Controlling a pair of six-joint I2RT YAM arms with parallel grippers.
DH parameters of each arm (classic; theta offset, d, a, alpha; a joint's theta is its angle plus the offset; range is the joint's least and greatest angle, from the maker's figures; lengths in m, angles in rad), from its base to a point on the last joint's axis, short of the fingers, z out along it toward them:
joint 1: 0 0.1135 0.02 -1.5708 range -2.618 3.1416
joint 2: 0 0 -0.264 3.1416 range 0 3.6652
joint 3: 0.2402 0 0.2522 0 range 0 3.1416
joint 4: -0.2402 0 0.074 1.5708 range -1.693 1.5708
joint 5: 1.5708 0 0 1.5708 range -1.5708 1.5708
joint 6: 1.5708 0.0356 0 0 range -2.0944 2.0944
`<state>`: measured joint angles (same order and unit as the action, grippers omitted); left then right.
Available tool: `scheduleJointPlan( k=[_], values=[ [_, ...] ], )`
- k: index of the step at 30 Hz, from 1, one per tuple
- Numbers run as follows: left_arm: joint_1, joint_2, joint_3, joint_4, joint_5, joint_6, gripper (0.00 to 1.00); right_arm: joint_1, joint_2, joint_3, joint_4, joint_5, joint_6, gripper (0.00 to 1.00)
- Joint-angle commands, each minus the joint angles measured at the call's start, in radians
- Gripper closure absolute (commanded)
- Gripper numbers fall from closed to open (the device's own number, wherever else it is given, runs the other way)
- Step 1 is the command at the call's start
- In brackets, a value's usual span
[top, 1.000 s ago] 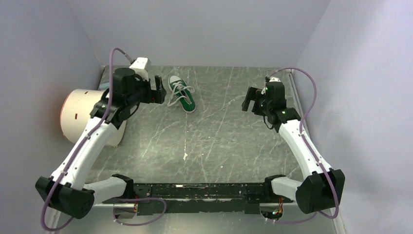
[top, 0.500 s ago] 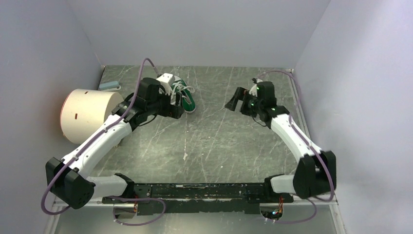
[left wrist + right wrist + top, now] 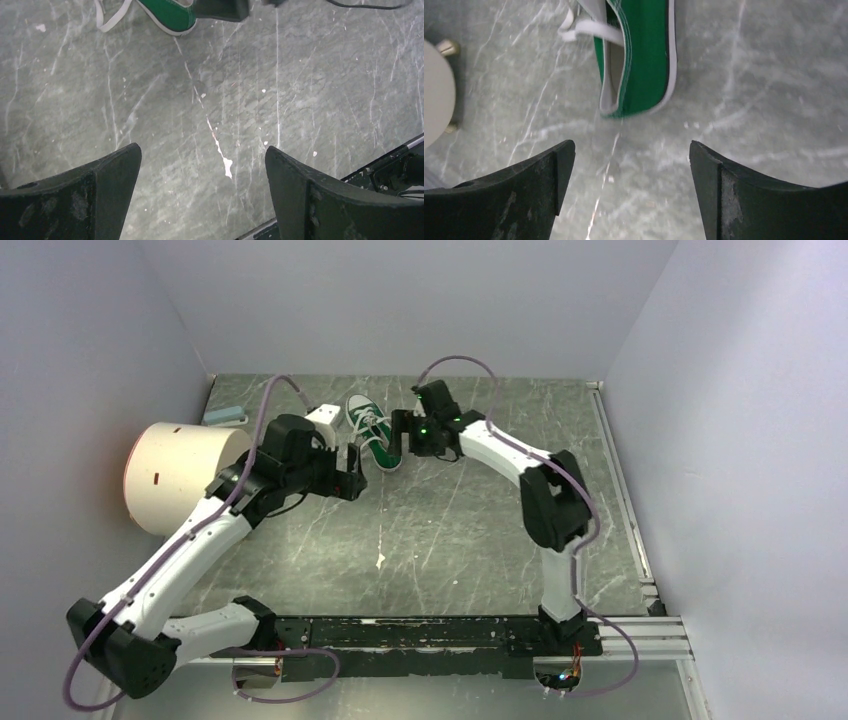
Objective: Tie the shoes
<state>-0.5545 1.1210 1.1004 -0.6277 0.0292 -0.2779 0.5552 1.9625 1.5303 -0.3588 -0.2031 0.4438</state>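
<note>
- Starting nearest me, the black rail (image 3: pixel 420 632) at the table's near edge carries both my bases, and the two arms reach away from it toward the far half of the grey marbled table (image 3: pixel 450 540).
- My left gripper (image 3: pixel 352 465) hangs over bare tabletop just short of the shoe. Its wrist camera shows the left gripper (image 3: pixel 202 152) spread wide and holding nothing. I judge it is moving to leave the shoe's near-left side free for a lace grab.
- To its left, well apart, stands a white drum (image 3: pixel 175 475), which plays no part here.
- The green sneaker (image 3: pixel 375 430) sits on its sole in the far middle of the table, toe cap pointing away and heel toward me.
- Its white laces (image 3: pixel 589 27) lie loose, with one strand trailing onto the table on the shoe's left side (image 3: pixel 107 17). No knot has been started, so the task is at its beginning.
- My right gripper (image 3: pixel 400 435) is just beside the sneaker's heel on its right. From the wrist, the right gripper (image 3: pixel 631 145) is also wide and empty, and the heel (image 3: pixel 624 107) lies just ahead of the gap. That lines me up to travel along the shoe toward the laces.
</note>
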Motion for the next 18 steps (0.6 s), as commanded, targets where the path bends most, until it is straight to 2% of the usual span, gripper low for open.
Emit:
scheduleJointPlan(
  k=[1, 3, 7, 10, 18],
  values=[
    [-0.008, -0.062, -0.013, -0.117, -0.053, -0.037, 0.02, 0.032, 0.143, 0.186, -0.036, 0.081, -0.046, 0.18],
    [-0.008, -0.078, -0.018, -0.134, -0.066, -0.038, 0.02, 0.037, 0.188, 0.265, -0.063, 0.096, -0.054, 0.27],
    [-0.008, -0.081, -0.028, -0.107, -0.1, -0.01, 0.02, 0.047, 0.241, 0.345, -0.081, 0.134, -0.074, 0.29],
    [-0.008, -0.025, 0.031, -0.125, -0.117, 0.006, 0.02, 0.048, 0.304, 0.431, -0.157, 0.14, -0.081, 0.33],
    [-0.008, 0.046, 0.182, -0.161, -0.125, 0.039, 0.02, 0.097, 0.325, 0.398, -0.167, 0.235, -0.132, 0.49]
  ],
)
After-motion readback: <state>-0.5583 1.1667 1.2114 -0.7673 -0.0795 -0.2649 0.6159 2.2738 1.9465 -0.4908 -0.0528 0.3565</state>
